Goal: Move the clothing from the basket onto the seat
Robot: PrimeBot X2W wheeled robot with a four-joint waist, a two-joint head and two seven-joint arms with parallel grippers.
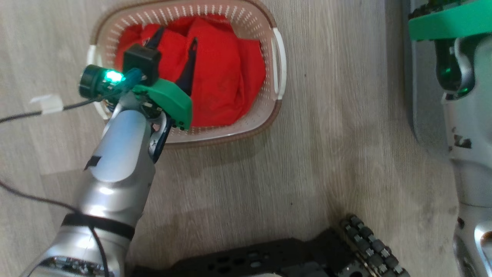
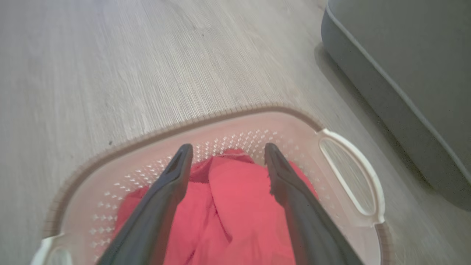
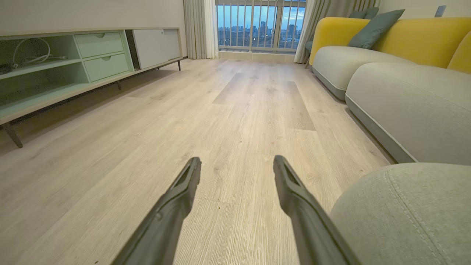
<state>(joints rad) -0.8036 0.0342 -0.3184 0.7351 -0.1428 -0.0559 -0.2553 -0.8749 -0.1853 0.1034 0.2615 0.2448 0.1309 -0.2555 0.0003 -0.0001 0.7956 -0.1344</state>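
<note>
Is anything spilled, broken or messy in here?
Nothing looks broken or spilled. The red clothing lies crumpled in a heap, but all of it is inside the basket, which stands upright on the floor. The left gripper hangs open over the heap and grips nothing.

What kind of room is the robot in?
Most likely a living room in a home. There is a long sofa with a yellow back, a long low cabinet facing it, and a tall window with curtains at the far end of the wooden floor.
</note>
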